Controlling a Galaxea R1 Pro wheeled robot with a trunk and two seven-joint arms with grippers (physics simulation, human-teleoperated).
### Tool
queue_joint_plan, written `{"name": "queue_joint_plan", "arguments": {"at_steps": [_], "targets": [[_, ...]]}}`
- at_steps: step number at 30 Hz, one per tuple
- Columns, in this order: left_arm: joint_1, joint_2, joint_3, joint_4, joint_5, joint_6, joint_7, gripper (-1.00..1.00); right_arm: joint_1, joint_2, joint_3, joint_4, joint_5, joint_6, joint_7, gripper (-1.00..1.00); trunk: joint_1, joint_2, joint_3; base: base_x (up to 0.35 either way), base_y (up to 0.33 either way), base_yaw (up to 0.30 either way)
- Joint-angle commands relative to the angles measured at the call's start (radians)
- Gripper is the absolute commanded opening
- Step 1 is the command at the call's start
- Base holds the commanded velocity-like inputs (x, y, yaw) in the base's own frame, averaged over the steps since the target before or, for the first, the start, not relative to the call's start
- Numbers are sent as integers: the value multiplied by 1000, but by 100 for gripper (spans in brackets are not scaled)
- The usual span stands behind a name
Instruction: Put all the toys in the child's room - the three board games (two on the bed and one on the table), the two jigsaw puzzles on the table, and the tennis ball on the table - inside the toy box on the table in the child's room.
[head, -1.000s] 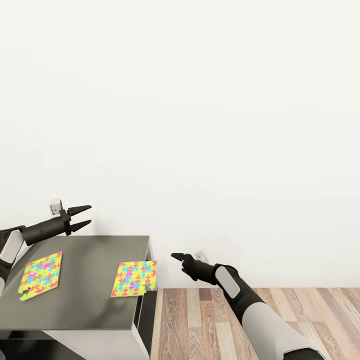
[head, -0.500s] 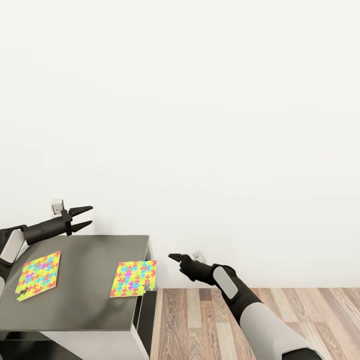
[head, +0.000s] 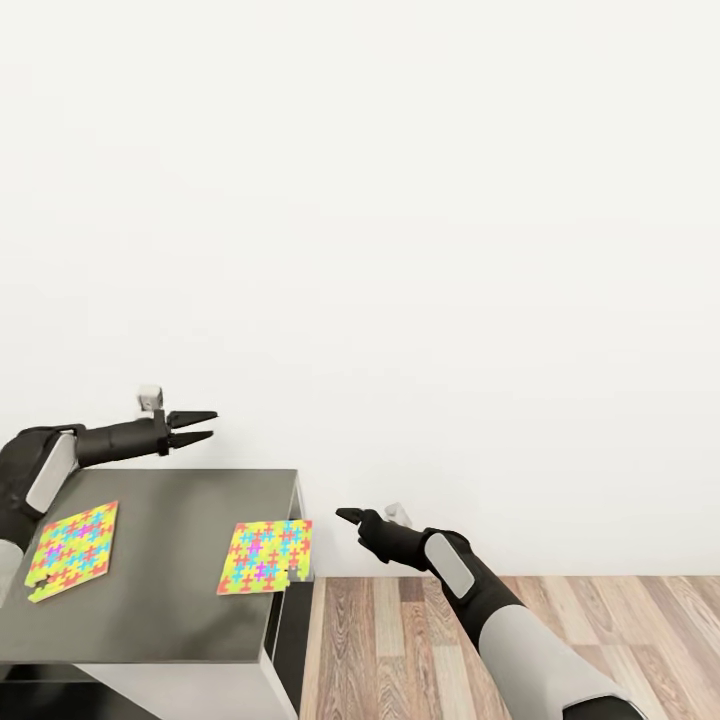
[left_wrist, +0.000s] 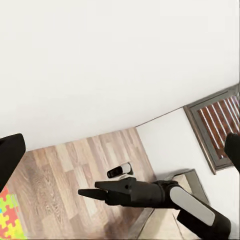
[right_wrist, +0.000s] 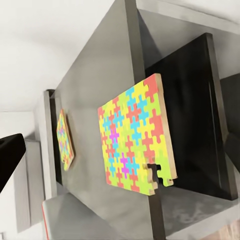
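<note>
the head camera looks forward and down at the table (head: 170, 520) and wall. the left wrist camera faces the right arm (left_wrist: 165, 195); the right wrist camera, nearer, shares both puzzles (right_wrist: 137, 137) with the head view.

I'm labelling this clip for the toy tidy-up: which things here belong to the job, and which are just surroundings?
Part of the job:
- jigsaw puzzle at the table's right edge
- jigsaw puzzle further left
- table they lie on
- left gripper, jaws apart
- right gripper

Just surroundings:
- white wall
- wood-plank floor
</note>
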Motion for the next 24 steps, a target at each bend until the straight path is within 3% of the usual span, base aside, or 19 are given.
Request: {"name": "queue_joint_plan", "arguments": {"at_steps": [1, 4, 8, 12, 17, 24], "targets": [[-1, 1, -12, -3, -2, 5, -26, 100, -1, 0, 1, 0, -1, 3, 1, 100, 4, -8, -5, 0, 0, 0], [0, 4, -53, -26, -6, 5, -121, 100, -1, 0, 8, 0, -1, 3, 1, 100, 16, -29, -14, 0, 0, 0], [1, 4, -84, -43, -7, 5, -170, 100, -1, 0, 33, 0, -1, 2, 1, 100, 31, -57, -27, 0, 0, 0], [1, -1, -124, -52, -6, 5, -183, 100, -1, 1, 47, 0, -1, 2, 1, 100, 46, -85, -39, 0, 0, 0], [2, -6, -202, -79, -1, 5, -196, 100, -1, 1, 56, 0, -1, -3, 1, 100, 65, -120, -55, 0, 0, 0], [4, -8, -223, -89, 1, 4, -199, 100, -1, 1, 95, -1, -1, -10, 3, 100, 92, -169, -77, 0, 0, 0]]}}
